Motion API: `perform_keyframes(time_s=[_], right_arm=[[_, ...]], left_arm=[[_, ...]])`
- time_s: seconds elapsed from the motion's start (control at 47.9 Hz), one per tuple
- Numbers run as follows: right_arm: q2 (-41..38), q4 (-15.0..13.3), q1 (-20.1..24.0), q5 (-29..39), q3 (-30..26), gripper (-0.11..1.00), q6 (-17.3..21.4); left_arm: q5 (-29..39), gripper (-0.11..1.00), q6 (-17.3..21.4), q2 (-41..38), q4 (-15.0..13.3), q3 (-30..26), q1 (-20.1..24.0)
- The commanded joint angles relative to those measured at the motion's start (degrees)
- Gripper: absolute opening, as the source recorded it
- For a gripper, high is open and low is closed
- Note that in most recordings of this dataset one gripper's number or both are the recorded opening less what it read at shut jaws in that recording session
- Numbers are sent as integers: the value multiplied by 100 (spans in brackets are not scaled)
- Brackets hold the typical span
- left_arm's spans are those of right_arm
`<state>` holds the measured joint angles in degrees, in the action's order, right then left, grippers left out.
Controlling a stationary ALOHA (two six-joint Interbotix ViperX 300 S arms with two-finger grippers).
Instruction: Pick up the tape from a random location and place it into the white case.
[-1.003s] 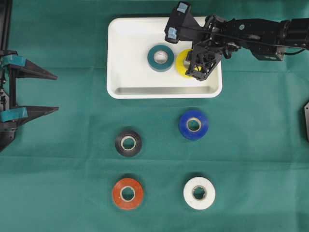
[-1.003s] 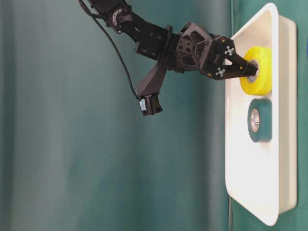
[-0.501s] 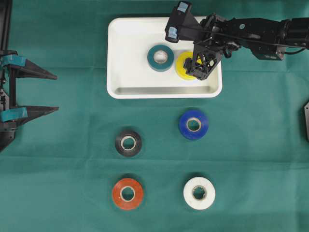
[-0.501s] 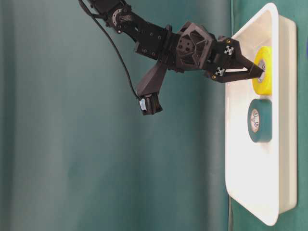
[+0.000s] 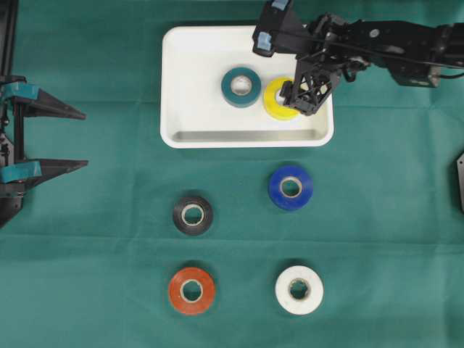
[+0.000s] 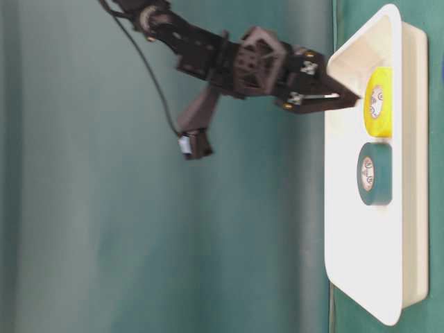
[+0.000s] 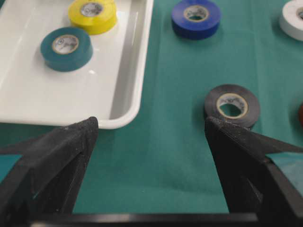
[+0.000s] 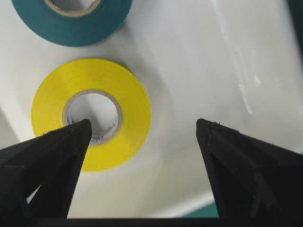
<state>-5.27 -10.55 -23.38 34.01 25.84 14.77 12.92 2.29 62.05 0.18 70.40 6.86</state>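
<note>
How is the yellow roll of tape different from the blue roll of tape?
The yellow roll of tape lies inside the white case, beside a teal roll of tape; the blue roll of tape lies outside it on the green cloth. The right gripper hangs open just over the yellow roll, while nothing is near the blue one. Both lie flat and look alike in size.

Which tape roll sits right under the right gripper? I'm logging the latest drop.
The yellow tape roll, lying flat in the white plastic case beside the teal roll; the open right gripper hangs directly above it.
</note>
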Motion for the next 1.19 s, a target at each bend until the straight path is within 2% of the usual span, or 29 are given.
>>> perform_keyframes(time_s=[0.0, 0.292, 0.48, 0.794, 0.919, 1.17], right_arm=[[404, -44, -18, 202, -193, 87, 0], [1134, -105, -18, 923, -378, 87, 0], [1389, -237, -18, 976, -387, 87, 26], [1389, -202, 18, 923, -378, 87, 53], [1380, -114, 229, 879, -378, 87, 53], [1380, 35, 984, 703, -378, 87, 62]], left_arm=[[-26, 95, 9, -53, -9, -53, 9], [-26, 95, 9, -53, 0, -53, 18], [-26, 95, 9, -53, -9, -53, 9], [-18, 95, 9, -53, -9, -53, 9], [-26, 95, 9, -53, -9, -53, 9], [-26, 95, 9, -53, -9, -53, 9]])
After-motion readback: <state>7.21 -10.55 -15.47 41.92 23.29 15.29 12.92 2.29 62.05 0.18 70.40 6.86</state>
